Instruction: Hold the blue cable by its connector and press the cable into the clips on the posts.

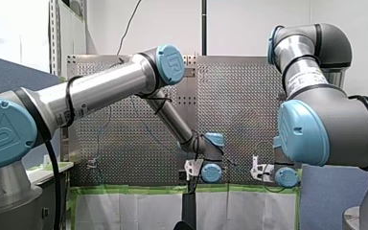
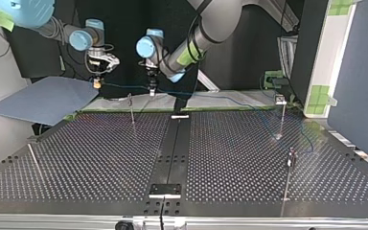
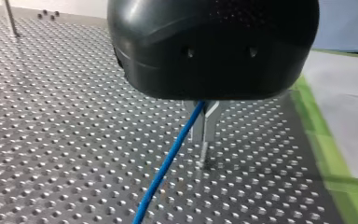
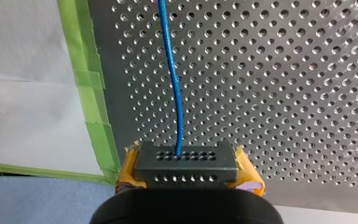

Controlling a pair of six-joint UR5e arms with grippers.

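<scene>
1. Perforated table (image 2: 100, 158): it lies under the connector, which is held above its edge with the green tape (image 4: 88, 70).
2. Blue cable (image 3: 168, 163): it leaves the connector's face, runs through the left gripper and trails away over the table, well apart from the connector. Expect it to be thin, light and limp. It should sag and curl rather than push, so any pressing needs a pinch close to the clip.
3. Posts (image 2: 132, 109): they are thin and upright. One stands near the connector, between the two grippers. The others (image 2: 282, 117) are well apart from it.
4. Right gripper (image 2: 97, 82): it is clenched on the connector, with yellow pads (image 4: 249, 170) against both ends.
5. Left gripper (image 3: 204, 130): its metal fingers (image 3: 212, 121) are pinched on the cable, a short run along from the connector.
6. Connector (image 4: 186, 161): this small dark block looks rigid. It is your sound holding point, since the cable itself would likely slip or kink.
7. Clip (image 2: 281, 99): it sits on top of a post far from the connector. It is too small to tell whether the cable is seated in it.
</scene>
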